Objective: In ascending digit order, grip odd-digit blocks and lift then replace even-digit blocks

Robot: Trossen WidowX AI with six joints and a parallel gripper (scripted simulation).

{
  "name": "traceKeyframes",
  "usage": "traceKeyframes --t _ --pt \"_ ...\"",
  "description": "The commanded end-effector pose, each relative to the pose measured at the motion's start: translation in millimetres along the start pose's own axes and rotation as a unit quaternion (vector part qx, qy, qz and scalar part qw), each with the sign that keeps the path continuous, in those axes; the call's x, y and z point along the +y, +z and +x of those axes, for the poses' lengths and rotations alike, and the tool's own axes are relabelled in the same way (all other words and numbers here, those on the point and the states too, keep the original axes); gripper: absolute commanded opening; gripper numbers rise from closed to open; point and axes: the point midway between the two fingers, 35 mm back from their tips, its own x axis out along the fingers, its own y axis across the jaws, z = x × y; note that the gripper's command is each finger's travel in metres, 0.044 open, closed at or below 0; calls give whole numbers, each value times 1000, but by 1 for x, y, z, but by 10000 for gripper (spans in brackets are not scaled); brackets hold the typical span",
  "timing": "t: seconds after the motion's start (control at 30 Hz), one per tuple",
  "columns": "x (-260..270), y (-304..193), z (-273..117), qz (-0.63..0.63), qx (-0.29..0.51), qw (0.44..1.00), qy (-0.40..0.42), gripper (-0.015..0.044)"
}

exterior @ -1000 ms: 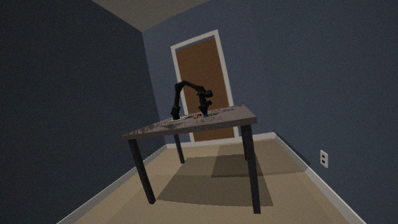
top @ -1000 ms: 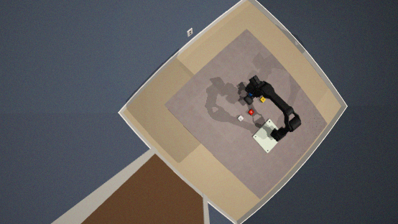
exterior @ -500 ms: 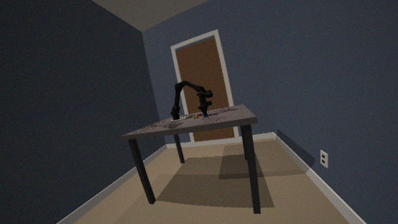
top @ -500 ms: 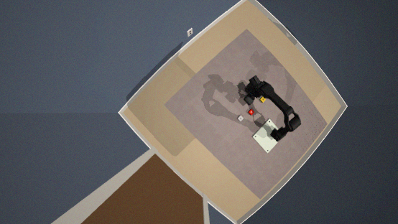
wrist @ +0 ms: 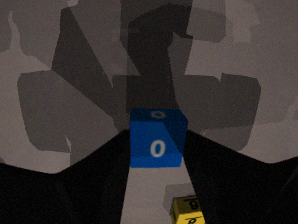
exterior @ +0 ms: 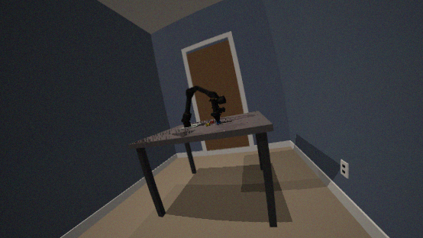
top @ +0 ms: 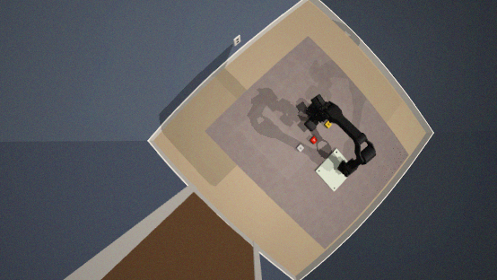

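A blue block (wrist: 156,142) (exterior: 218,123) showing the digit 0 stands on the table, square between the fingers. My gripper (wrist: 156,136) is shut on the blue block, with a finger against each side. A yellow block (wrist: 186,210) (top: 328,125) lies close by, below the blue one in the wrist view; its underlined digit looks like a 6 or a 9. A red block (top: 313,140) and a white block (top: 300,148) lie nearer the arm's base; their digits are not readable. The arm hides the blue block in the top view.
A pale plate (top: 333,180) lies under the arm's base on the table (top: 287,179). The yellow block is the nearest neighbour, just beside the right finger in the wrist view. The arm's shadows fall across the table around the blocks.
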Motion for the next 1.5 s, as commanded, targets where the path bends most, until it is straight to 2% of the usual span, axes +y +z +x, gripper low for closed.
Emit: traceKeyframes --t 0.0,0.47,1.47 --pt "0 0 1 -2 1 1000 0 120" --pt "0 0 -14 -2 1 1000 0 120" --pt "0 0 1 -2 1 1000 0 120"
